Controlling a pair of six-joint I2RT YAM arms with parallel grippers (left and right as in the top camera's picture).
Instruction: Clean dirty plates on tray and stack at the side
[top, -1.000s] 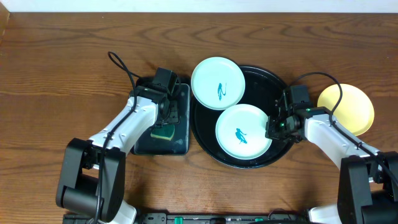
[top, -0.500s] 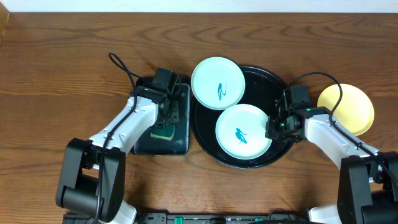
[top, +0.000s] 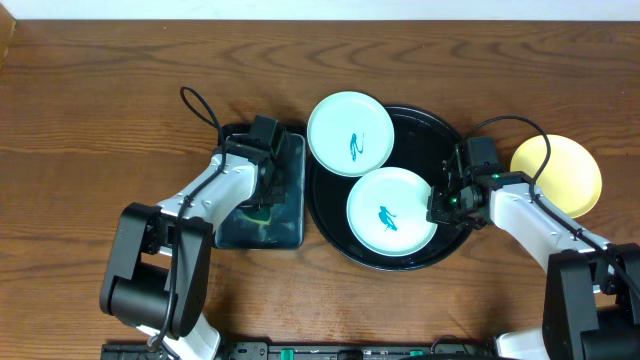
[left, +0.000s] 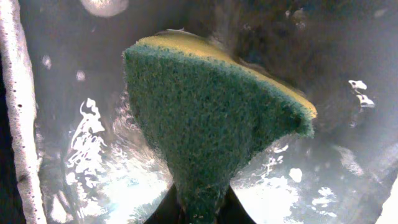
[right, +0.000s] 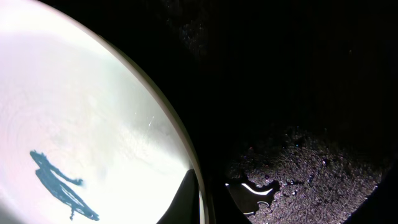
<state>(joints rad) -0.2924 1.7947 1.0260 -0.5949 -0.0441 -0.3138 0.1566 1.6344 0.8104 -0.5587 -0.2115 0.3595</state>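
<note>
Pinching the sponge (left: 211, 118) tight in the left gripper (left: 199, 210), over the small tray (top: 291, 218). Clamping the right rim of the near plate (right: 81, 124) in the closed right gripper (right: 211, 200), inside the round tray (top: 440, 140). Across that tray's back-left rim: far plate (top: 350, 133). Out on the desk (top: 100, 100), just right of the round tray: yellow plate (top: 560, 175).

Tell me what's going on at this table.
The left gripper is shut on the green-and-yellow sponge at the small rectangular tray. The right gripper pinches the rim of the nearer mint plate, which lies in the round black tray. The other mint plate overlaps that tray's far-left rim. The yellow plate sits on the table to the right. Both mint plates carry teal marks.
</note>
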